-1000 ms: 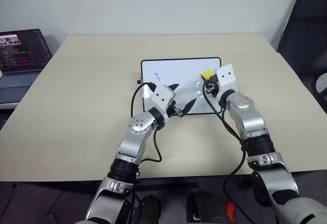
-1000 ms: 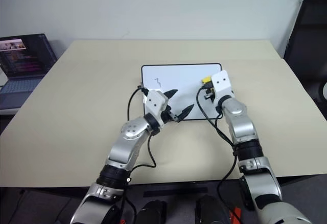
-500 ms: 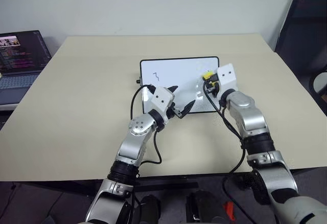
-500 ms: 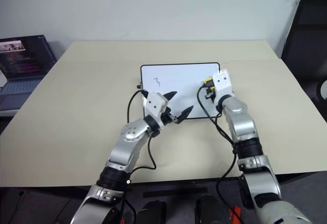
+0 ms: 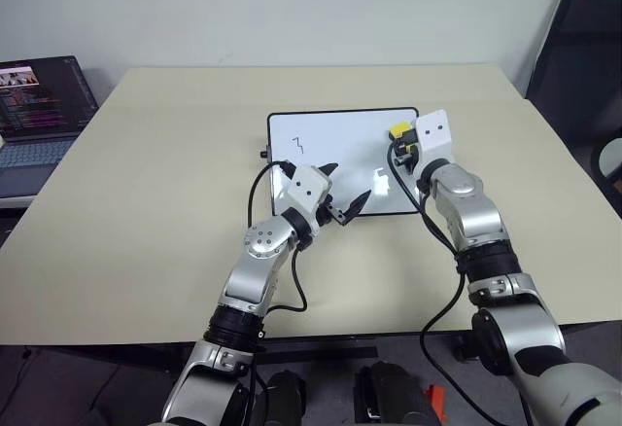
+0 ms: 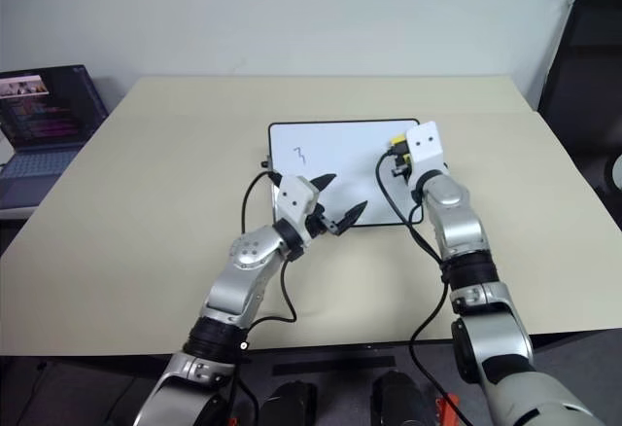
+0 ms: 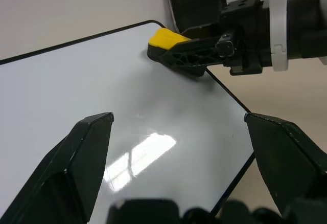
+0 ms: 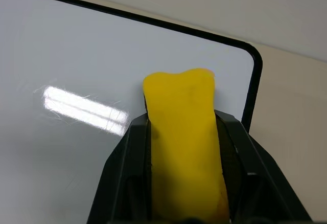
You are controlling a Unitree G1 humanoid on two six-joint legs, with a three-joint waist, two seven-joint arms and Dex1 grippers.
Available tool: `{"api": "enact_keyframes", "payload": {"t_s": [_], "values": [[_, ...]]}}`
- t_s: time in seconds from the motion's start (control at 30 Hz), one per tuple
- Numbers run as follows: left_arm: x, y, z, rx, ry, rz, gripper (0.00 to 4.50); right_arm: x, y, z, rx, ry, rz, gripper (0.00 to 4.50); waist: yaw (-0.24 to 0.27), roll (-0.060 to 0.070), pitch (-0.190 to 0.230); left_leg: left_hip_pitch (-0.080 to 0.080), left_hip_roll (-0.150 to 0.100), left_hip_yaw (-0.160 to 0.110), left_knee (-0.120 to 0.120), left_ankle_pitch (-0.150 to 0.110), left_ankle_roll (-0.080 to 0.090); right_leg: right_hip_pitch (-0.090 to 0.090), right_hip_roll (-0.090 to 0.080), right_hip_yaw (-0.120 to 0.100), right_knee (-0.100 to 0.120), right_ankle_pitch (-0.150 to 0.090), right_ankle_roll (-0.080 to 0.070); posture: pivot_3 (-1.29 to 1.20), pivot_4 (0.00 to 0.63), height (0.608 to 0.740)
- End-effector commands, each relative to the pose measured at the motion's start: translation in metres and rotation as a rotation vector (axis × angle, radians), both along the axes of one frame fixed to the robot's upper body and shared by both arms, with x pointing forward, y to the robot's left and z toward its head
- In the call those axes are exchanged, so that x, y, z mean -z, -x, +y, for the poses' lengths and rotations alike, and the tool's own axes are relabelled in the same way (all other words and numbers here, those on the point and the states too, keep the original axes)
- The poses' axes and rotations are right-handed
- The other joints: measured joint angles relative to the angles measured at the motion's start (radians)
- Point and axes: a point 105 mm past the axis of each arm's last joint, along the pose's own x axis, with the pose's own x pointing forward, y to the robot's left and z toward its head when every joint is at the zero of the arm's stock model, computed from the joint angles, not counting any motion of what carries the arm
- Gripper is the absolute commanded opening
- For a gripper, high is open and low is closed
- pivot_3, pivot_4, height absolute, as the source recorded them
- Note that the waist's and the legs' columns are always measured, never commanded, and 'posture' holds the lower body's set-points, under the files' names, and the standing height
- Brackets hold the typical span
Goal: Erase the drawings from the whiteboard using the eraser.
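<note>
The whiteboard (image 5: 330, 139) lies flat on the beige table, black-framed. A small dark zigzag drawing (image 5: 297, 142) sits near its left side. My right gripper (image 5: 400, 137) is shut on the yellow eraser (image 5: 397, 131) and holds it over the board's far right corner. In the right wrist view the eraser (image 8: 183, 132) is squeezed between the two black fingers (image 8: 125, 183), close to the board's rounded corner. My left gripper (image 5: 343, 188) stands open over the board's near edge, holding nothing. In the left wrist view the eraser (image 7: 166, 37) shows ahead in the other gripper.
An open laptop (image 5: 39, 115) stands on a side table at the far left. A dark chair (image 5: 583, 47) is at the far right. The table (image 5: 155, 202) spreads wide around the board.
My right gripper has carried the eraser slightly farther up the board toward its far right corner. The left gripper has stayed put.
</note>
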Motion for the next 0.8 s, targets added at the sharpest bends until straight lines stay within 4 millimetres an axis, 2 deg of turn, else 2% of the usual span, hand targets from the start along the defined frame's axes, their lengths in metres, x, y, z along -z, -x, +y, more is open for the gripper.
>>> {"api": "enact_keyframes", "payload": {"t_s": [0.03,0.23,0.43,0.57,0.63,0.8], "values": [[-0.013,0.004,-0.001,0.007,0.01,-0.049,4.5,0.039,0.016,-0.005,0.007,0.016,0.157,1.29,-0.001,0.0,0.0,0.0,0.0,0.0,0.0,0.0,0.0,0.0,0.0,0.0,0.0,0.0,0.0,0.0,0.15,0.74],[-0.011,0.004,-0.001,0.009,0.009,-0.046,4.5,0.043,0.03,-0.006,0.005,-0.003,0.17,1.29,-0.001,0.0,0.0,0.0,0.0,0.0,0.001,0.0,0.0,0.0,0.0,0.0,0.0,0.0,0.0,0.0,0.15,0.74],[-0.012,0.002,0.0,0.011,0.005,-0.046,4.5,0.005,0.033,0.006,-0.085,-0.099,0.006,1.29,-0.002,0.0,0.0,0.0,0.0,0.001,0.0,0.0,0.0,-0.001,0.0,0.0,-0.001,0.0,0.0,0.0,0.15,0.74],[-0.009,0.003,0.004,-0.009,0.002,-0.041,4.5,-0.013,0.049,0.011,-0.185,-0.065,-0.125,1.29,0.0,0.0,0.0,-0.004,0.0,0.0,-0.003,0.0,0.0,-0.004,0.0,0.0,-0.001,0.0,0.0,0.0,0.15,0.74],[-0.008,0.002,0.007,-0.032,0.003,-0.044,4.5,-0.012,0.058,0.011,-0.226,-0.026,-0.16,1.29,0.001,0.0,0.001,-0.007,0.0,0.0,-0.004,-0.001,-0.001,-0.007,0.0,0.0,-0.002,0.0,0.0,0.0,0.15,0.74],[-0.007,0.004,0.008,-0.037,0.007,-0.044,4.5,0.004,0.068,0.0,-0.218,-0.006,-0.125,1.29,0.003,0.0,0.001,-0.009,0.0,0.0,-0.003,-0.001,-0.002,-0.008,-0.001,0.0,-0.003,-0.001,0.001,0.0,0.15,0.74]]}}
